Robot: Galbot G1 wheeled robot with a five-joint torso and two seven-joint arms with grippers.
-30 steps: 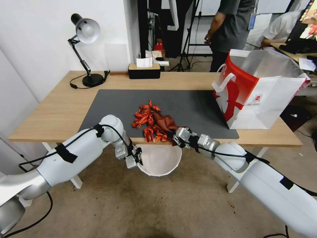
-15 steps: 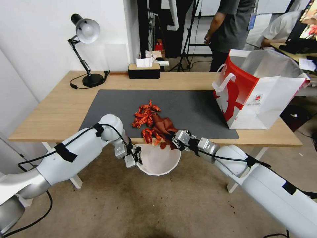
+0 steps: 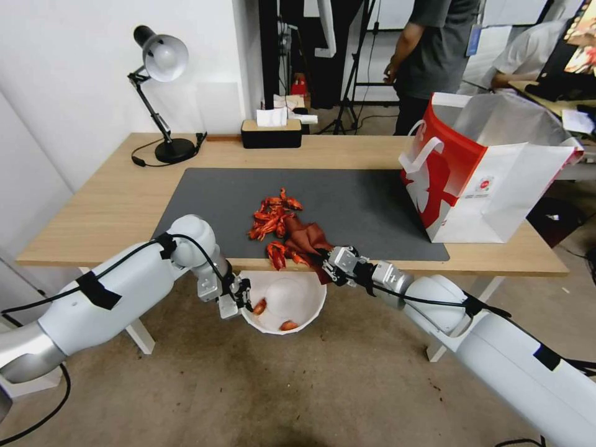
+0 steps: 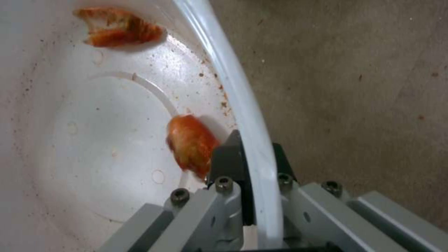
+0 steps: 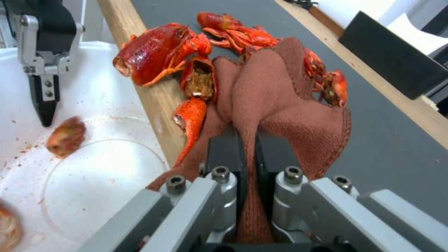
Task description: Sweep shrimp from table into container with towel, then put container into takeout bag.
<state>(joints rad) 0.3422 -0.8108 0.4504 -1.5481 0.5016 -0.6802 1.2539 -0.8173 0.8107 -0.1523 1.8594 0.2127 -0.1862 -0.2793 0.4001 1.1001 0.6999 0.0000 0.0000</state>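
Two shrimp pieces (image 3: 273,315) now lie in the white container (image 3: 308,318), empty a moment ago. The left gripper (image 3: 239,300), clamped on its rim, holds it below the table (image 3: 93,205) edge. The right gripper (image 3: 329,261), pinching the towel (image 3: 305,236), keeps sweeping; most shrimp (image 3: 271,218) remain on the mat (image 3: 360,198).

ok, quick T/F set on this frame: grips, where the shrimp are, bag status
1. The left tool is clamped on the container rim. True.
2. The right tool is open beside the towel. False: it is shut on the towel at the table front edge.
3. Two shrimp pieces lie inside the container. True: the head view shows two, with most of the shrimp on the mat.
4. The container stands on the table. False: it is held below the front edge, above the floor.
5. The container is inside the takeout bag. False: the bag stands apart on the table's right side.
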